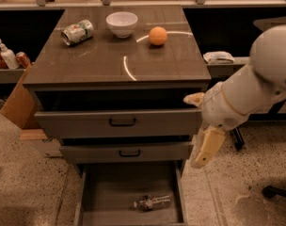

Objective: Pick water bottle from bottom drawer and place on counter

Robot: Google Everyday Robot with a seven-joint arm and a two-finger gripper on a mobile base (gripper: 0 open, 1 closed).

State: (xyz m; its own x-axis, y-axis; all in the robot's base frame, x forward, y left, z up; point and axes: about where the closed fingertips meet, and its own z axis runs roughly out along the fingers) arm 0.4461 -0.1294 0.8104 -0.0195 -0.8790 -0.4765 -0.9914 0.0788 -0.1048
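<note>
The gripper (205, 149) hangs by the cabinet (119, 124); it is open. Down-left of it the water bottle (152, 202) lies in the pulled-out bottom drawer (115, 182), exposed for a grasp.

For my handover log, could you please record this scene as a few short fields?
water bottle: lying on its side on the floor of the bottom drawer, right of centre
bottom drawer: pulled open
counter: holds a crushed can, a white bowl and an orange
end effector: pointing down, right of the bottom drawer and higher, apart from the water bottle
task stage: water bottle not yet grasped
</note>
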